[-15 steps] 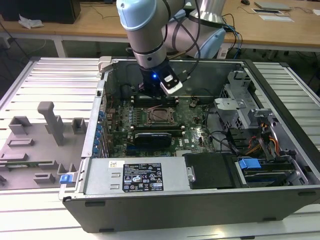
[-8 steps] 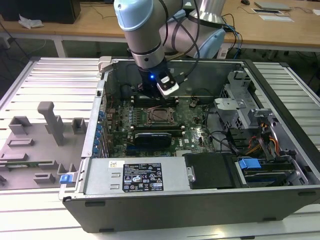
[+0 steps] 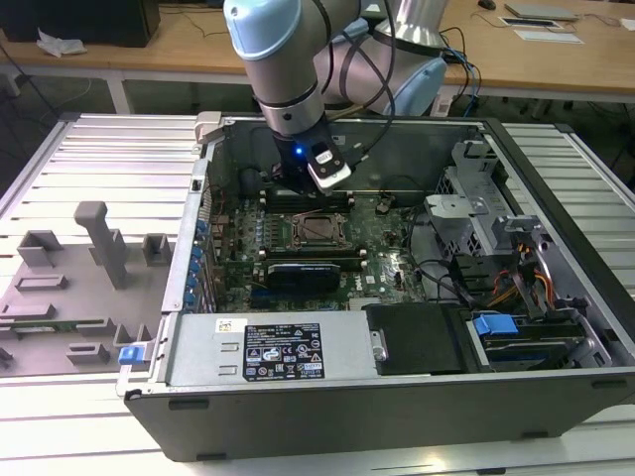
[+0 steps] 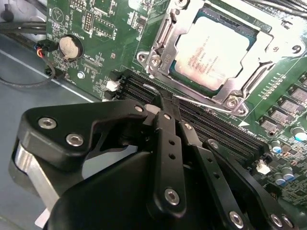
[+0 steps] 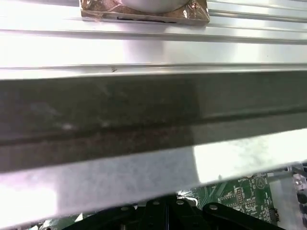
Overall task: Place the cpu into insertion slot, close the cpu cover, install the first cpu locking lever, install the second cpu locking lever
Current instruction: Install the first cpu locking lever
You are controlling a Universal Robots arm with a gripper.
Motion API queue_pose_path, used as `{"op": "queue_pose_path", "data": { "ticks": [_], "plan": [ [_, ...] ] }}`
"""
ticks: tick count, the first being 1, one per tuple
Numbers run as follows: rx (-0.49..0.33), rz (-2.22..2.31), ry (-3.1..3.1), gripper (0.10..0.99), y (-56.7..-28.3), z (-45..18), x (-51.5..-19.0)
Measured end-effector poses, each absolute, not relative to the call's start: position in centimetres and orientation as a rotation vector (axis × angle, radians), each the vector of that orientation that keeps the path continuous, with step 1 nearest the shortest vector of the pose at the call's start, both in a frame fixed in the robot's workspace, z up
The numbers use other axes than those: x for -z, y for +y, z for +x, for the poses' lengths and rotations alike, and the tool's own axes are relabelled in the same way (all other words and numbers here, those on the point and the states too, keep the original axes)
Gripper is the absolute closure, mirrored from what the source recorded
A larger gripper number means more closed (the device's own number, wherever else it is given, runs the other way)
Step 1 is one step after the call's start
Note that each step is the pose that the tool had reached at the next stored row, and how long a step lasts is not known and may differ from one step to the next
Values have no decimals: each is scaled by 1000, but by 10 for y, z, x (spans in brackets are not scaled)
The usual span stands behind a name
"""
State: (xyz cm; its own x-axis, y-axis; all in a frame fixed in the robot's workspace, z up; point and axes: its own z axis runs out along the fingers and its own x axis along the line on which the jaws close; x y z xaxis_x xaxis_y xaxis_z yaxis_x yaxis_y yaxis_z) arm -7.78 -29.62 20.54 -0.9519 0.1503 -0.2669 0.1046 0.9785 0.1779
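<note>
Right at the socket's (image 3: pixel 319 229) edge facing the memory slots (image 4: pixel 216 127), the claw (image 4: pixel 160 103) looks pinched shut, tip on the thin wire lever (image 4: pixel 201 105); can't tell if it actually grips it. The chip (image 4: pixel 213 50) sits in the socket under the metal cover (image 4: pixel 165 36). Lever's probably springy and slick, so push near its free end. Chip's light and fragile, edges only.

The cpu (image 4: pixel 213 50) had a matt silvery-grey metal top; the cpu cover (image 4: pixel 165 33) around it was bright bare metal. The motherboard (image 4: pixel 103 48) was glossy green, the gripper (image 4: pixel 162 103) matt black. In the exterior view, the table (image 3: pixel 89 159) at the case's (image 3: pixel 298 421) nine o'clock was ribbed satin metal.
</note>
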Motion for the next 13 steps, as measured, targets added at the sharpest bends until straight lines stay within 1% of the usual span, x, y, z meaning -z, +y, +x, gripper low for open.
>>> {"op": "queue_pose_path", "data": {
  "ticks": [13],
  "plan": [
    [-225, 238, 2837, 980, -296, -76, -195]
  ]
}}
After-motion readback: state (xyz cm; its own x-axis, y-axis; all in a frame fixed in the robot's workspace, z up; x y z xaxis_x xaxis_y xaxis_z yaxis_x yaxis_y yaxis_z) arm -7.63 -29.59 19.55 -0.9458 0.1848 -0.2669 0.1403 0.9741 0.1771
